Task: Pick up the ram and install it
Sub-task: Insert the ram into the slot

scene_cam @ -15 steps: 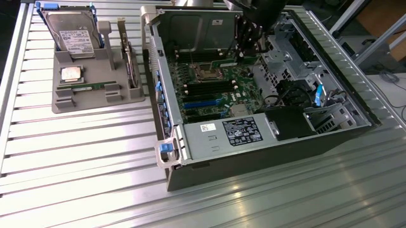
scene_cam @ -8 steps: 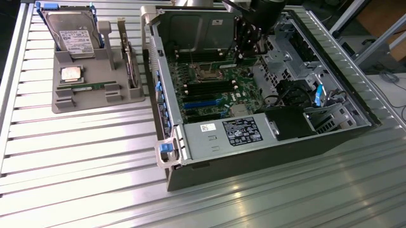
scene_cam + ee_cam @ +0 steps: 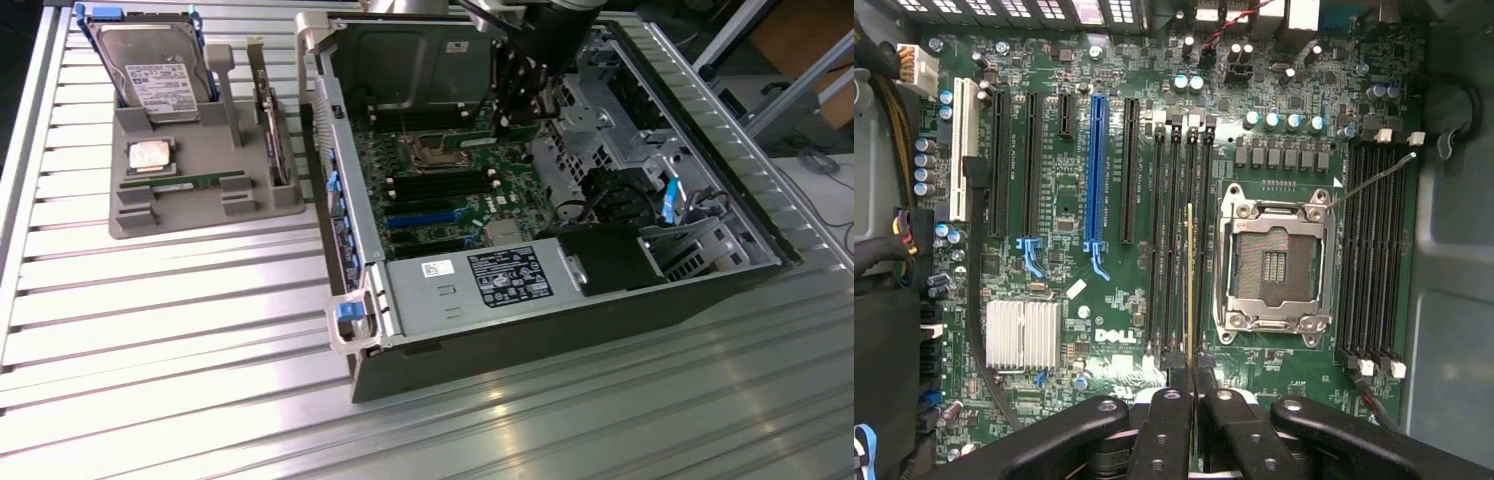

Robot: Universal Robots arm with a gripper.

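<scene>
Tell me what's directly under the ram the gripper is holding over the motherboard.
The ram, held edge-on by the shut gripper, hangs over the black memory slots beside the empty processor socket. Its edge covers the slot beneath, so seating can't be seen.

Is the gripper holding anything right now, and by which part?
Yes: the gripper is shut on the ram, held edge-on by its upper edge, over the motherboard's memory slots.

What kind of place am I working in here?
Likely a robotics lab's computer-assembly bench: an open desktop computer case lies on a ribbed aluminium table, beside a grey parts fixture holding a hard drive and processor chip.
</scene>
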